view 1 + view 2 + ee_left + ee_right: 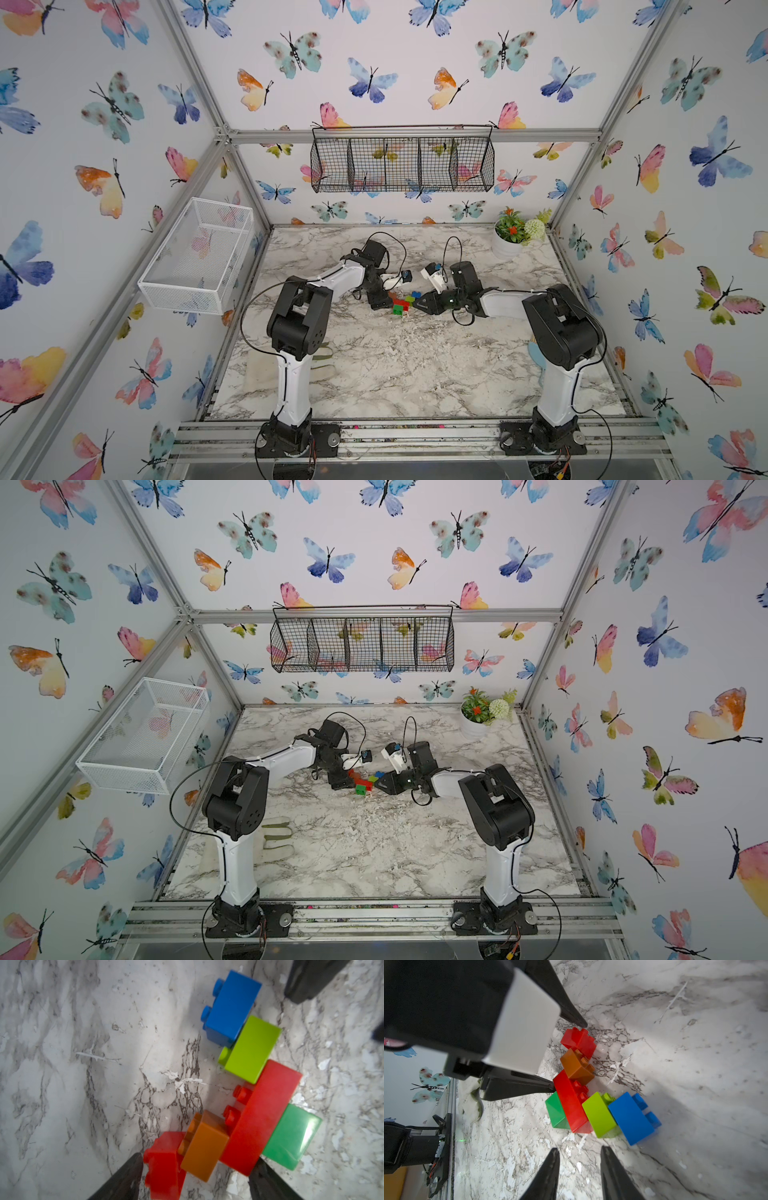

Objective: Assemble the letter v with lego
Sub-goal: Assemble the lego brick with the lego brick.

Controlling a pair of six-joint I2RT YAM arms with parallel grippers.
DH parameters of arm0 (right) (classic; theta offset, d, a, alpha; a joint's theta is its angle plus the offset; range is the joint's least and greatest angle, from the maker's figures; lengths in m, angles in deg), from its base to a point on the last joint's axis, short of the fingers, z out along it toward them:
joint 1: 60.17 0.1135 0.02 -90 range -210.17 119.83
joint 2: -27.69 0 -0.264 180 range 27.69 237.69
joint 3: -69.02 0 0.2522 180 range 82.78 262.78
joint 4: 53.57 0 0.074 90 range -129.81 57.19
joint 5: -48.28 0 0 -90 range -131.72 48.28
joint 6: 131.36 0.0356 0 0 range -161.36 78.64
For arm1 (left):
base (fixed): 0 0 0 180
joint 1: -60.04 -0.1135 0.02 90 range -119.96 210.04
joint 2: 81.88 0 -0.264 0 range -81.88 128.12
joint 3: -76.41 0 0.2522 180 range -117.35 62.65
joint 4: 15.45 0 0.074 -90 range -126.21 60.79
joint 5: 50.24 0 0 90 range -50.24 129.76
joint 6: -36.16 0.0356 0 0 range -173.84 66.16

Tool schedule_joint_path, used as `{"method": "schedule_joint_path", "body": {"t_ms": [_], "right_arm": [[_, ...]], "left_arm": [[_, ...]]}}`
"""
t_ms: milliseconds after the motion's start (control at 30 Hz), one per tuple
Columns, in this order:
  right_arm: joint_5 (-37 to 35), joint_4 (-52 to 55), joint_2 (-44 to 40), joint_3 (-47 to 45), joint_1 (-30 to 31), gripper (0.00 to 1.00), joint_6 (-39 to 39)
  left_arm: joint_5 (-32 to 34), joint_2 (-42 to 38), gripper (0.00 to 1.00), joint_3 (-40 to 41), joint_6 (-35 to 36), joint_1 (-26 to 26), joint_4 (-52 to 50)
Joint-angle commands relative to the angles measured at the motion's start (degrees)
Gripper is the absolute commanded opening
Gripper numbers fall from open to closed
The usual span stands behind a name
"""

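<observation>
where the marbled counter [395, 374] fills both top views, the letter v [402, 302] lies a little toward 12 o'clock from its middle, a small cluster of lego tipped on its side. the left claw [385, 302] sits at its 9 o'clock side and the right claw [417, 306] points at it from 3 o'clock. at this range neither claw's spread can be told. a potted plant [509, 243] stands in the corner toward 2 o'clock, and a pale glove [276, 837] lies toward 8 o'clock, by the left arm.

in the left wrist view the long red brick [261, 1118] forms the middle. the dark green brick [291, 1136] touches its smooth side. on its studded side the orange brick [205, 1145] sits at one end and the lime green brick [249, 1049] at the other. the blue brick [230, 1007] sits on the lime one's studs, and the square red brick [164, 1163] leans tilted against the orange one. the left claw [197, 1159] stands wide, its fingers astride the square red brick, the orange brick and the long red brick's end.

in the right wrist view the right claw [580, 1150] stands narrow and empty, its tips apart from the bricks, pointing toward the dark green [555, 1111] and lime green [599, 1114] ones. across the cluster, one of the left claw's fingertips [529, 1086] touches the long red brick's end. the other sits just beside the square red brick [579, 1040]; whether it touches cannot be told.
</observation>
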Motion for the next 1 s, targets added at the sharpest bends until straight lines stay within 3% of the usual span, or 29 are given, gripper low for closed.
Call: {"method": "schedule_joint_path", "body": {"t_ms": [0, 433, 967], "right_arm": [[-1.56, 4.15, 1.48, 2.0, -0.25, 0.37, -2.03], [-2.09, 10.26, 5.99, 10.22, -0.38, 0.38, -6.89], [0.94, 9.58, 8.7, 13.5, -2.44, 0.38, -10.26]], "left_arm": [[-3.42, 0.7, 0.79, -0.64, 0.23, -0.59, -2.39], [-5.27, 1.43, 0.78, -1.33, -0.33, -1.59, -4.15], [-6.69, 2.63, 0.75, -2.64, -0.53, -1.97, -4.66]]}}
